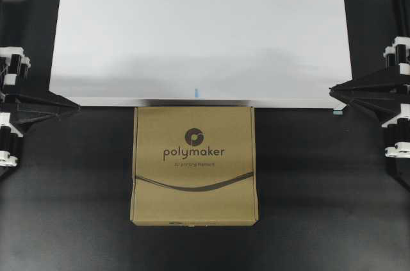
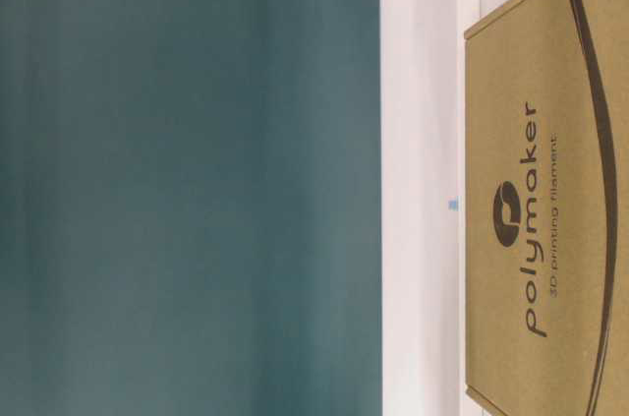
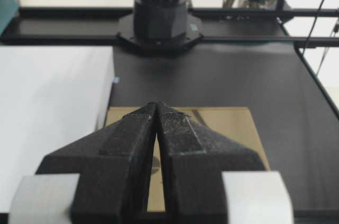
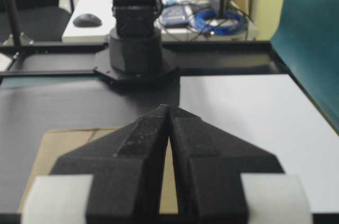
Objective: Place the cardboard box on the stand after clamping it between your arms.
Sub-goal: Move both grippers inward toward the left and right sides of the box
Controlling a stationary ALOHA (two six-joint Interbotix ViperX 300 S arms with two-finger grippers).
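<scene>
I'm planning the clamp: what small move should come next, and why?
Probably bring both arms inward toward the cardboard box. It lies flat in front of the stand, untouched, while the left tool and right tool, both shut, sit far out at either side.

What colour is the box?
Brown, with dark print. The box shows best in the overhead view.

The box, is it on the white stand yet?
Not yet. The cardboard box lies on the black table in front of the stand. The left gripper and right gripper wait at either side, jaws shut, touching nothing. Squeezing, lifting and placing remain.
</scene>
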